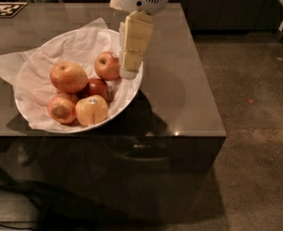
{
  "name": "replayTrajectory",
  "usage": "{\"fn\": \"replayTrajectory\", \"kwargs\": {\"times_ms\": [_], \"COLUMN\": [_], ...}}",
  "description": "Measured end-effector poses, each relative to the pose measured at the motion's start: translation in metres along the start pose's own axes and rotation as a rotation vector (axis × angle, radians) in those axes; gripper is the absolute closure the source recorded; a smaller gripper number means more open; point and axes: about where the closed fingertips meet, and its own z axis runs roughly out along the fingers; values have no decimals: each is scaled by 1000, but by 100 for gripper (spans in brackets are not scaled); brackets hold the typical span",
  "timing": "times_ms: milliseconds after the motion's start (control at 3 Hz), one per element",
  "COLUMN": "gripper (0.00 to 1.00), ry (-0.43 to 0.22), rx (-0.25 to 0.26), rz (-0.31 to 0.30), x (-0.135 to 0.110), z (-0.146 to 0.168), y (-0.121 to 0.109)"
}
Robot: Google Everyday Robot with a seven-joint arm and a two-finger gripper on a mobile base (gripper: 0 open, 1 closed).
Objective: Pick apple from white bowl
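The white bowl point(132, 88), lined with crumpled white paper, stands on the brown table and holds several apples. The apple point(68, 77), the largest one, round and orange-red, lies at the bowl's left. A smaller red apple point(107, 65) lies at the back right. A dark red one point(98, 88) lies in the middle and a yellow-orange one with a sticker point(91, 109) at the front. My gripper point(129, 73), cream-coloured, hangs point-down over the bowl's right rim, just right of the smaller red apple. It holds nothing that I can see.
The paper point(6, 64) spills over the bowl's left side onto the table point(180, 95). The table's front edge and right edge drop to a dark speckled floor point(257, 129). A black-and-white marker tag point(6, 8) lies at the table's far left corner.
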Motion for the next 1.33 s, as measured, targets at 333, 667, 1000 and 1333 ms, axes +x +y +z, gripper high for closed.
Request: {"fn": "replayTrajectory", "kwargs": {"times_ms": [333, 667, 1000, 1333], "gripper": [0, 0, 0, 0], "ry": [-8, -12, -17, 37], "rx": [-31, -74, -78, -83], "rz": [-55, -111, -125, -108], "x": [-28, -52, -60, -59], "z": [23, 39, 44, 52], "y": [0, 2, 1, -3]}}
